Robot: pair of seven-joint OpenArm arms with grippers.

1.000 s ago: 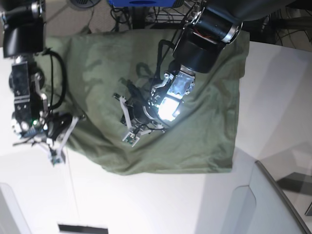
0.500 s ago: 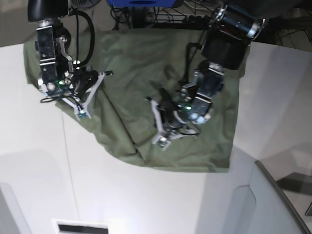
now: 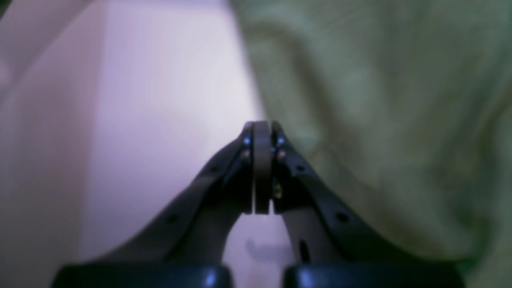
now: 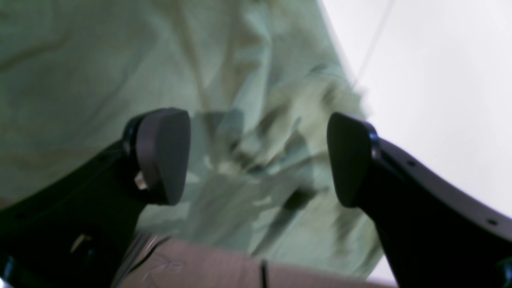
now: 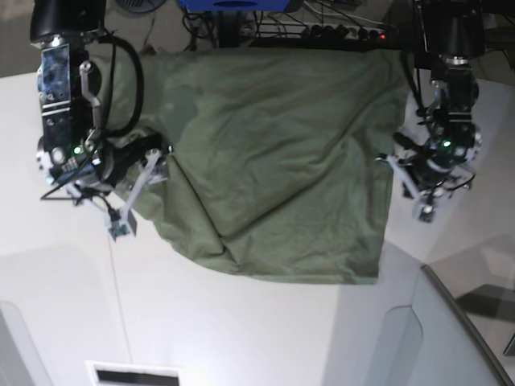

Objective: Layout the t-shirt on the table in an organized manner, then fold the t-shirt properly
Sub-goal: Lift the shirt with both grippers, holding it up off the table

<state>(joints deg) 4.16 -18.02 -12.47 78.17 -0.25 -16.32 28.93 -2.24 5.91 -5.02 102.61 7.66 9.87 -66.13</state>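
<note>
The olive-green t-shirt (image 5: 273,153) lies spread over the far middle of the white table (image 5: 241,338), with a diagonal fold running to its near hem. At the shirt's left edge my right gripper (image 5: 133,199) stands open. In the right wrist view its fingers (image 4: 162,156) are wide apart above rumpled t-shirt (image 4: 248,132) cloth, holding nothing. My left gripper (image 5: 418,195) is at the shirt's right edge. In the left wrist view the left gripper (image 3: 262,132) is shut with nothing between its pads; the t-shirt (image 3: 380,100) lies just to its right and bare table (image 3: 160,100) to its left.
A grey angled panel (image 5: 451,338) with a dark edge fills the near right corner. Cables and a blue object (image 5: 233,6) sit beyond the far edge. A dark slot (image 5: 133,375) shows at the near edge.
My right gripper has opened and let go of the shirt's left edge. The left arm has moved from the shirt's middle to its right edge. The shirt's near left edge has drawn in.
</note>
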